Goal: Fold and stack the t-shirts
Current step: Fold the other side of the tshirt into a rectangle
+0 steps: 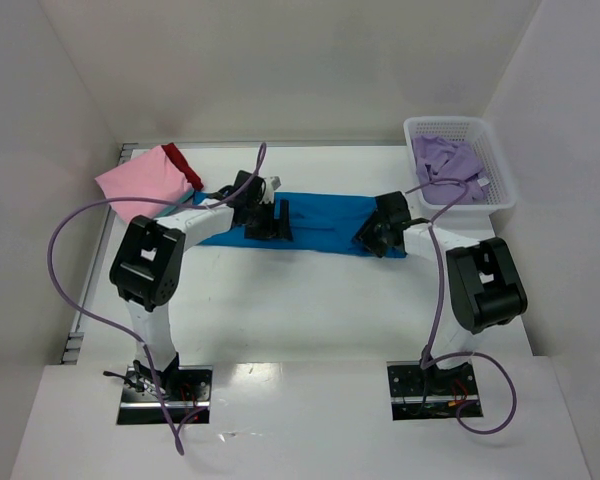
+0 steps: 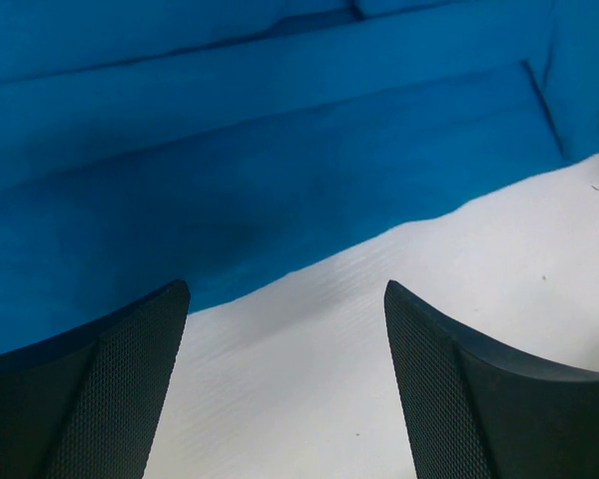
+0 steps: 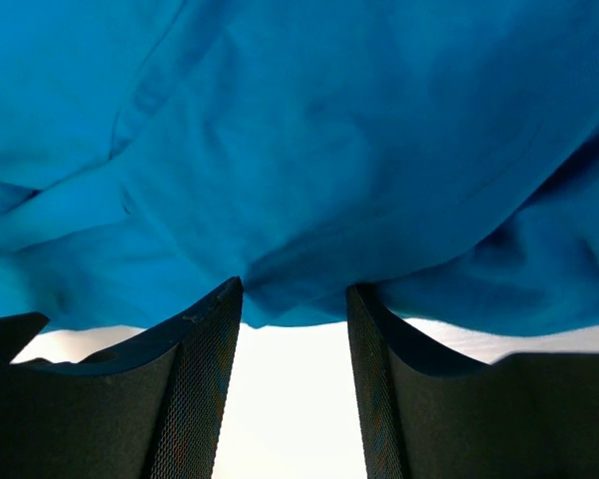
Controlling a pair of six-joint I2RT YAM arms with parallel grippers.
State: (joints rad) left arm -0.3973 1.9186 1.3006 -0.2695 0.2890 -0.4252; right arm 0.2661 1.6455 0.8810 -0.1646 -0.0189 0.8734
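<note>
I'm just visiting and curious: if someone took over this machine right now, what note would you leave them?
Left gripper: open, empty, at the blue shirt's edge.
Right gripper: open, that shirt's edge at its fingertips; no grip visible.
Blue shirt: long strip mid-table, apparently part folded.
Pink shirt folded back left, red shirt against it; lavender shirt crumpled in the basket.
Left: finish blue, stack it, fold lavender.
</note>
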